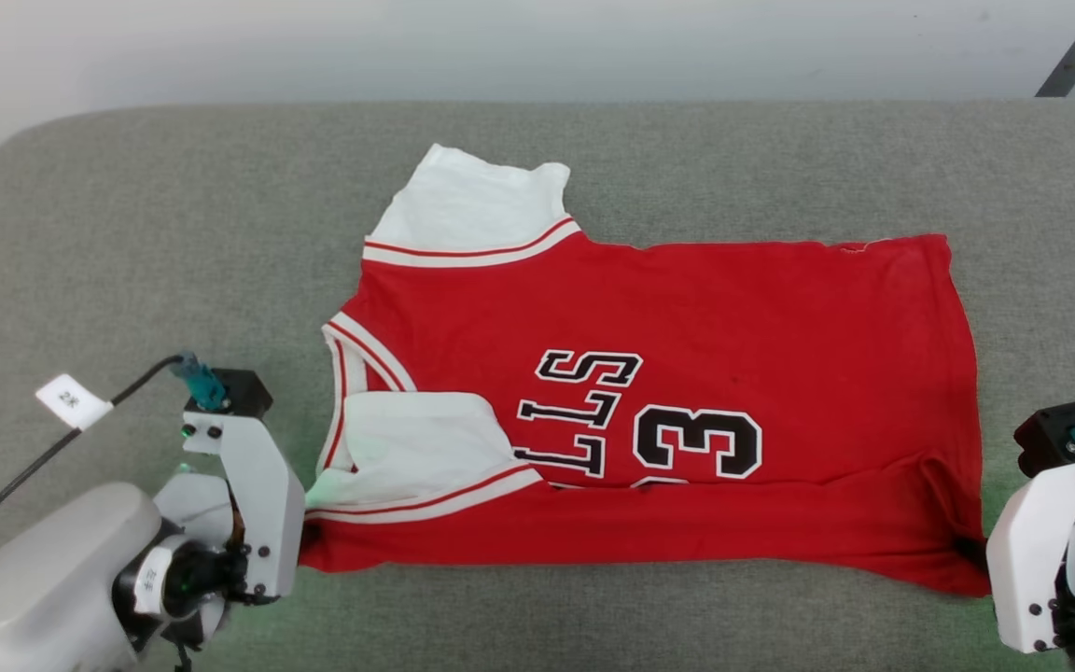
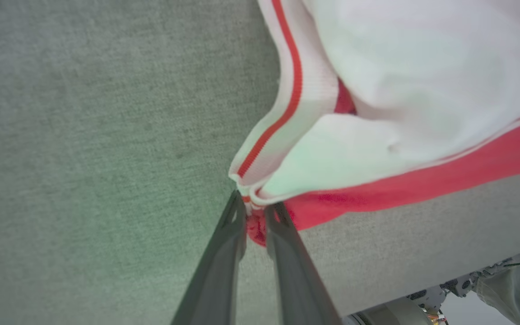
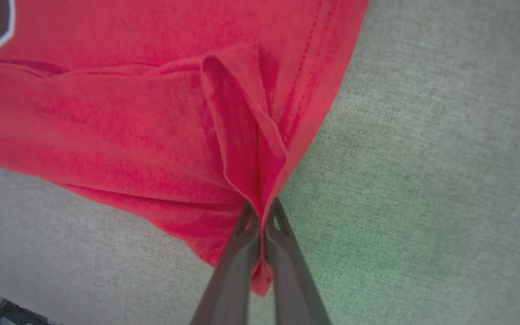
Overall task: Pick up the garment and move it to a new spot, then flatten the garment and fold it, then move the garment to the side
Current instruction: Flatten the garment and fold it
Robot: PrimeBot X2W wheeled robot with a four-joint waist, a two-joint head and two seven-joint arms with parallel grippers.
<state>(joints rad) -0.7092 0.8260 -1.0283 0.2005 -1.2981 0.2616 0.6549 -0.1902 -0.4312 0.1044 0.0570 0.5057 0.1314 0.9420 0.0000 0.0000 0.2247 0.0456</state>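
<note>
Two pinches on the garment (image 1: 687, 308): left gripper (image 2: 255, 205) at the sleeve corner, right gripper (image 3: 262, 207) at the hem (I'd lift both level, cloth taut).

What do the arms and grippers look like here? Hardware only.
Left forearm: pale grey rounded shell. Left bracket and right bracket: white, angular, black screws, each topped by a black block and teal connector. A black cable with a white tag runs to the left one. Left gripper and right gripper: two long dark tapering fingers each.
</note>
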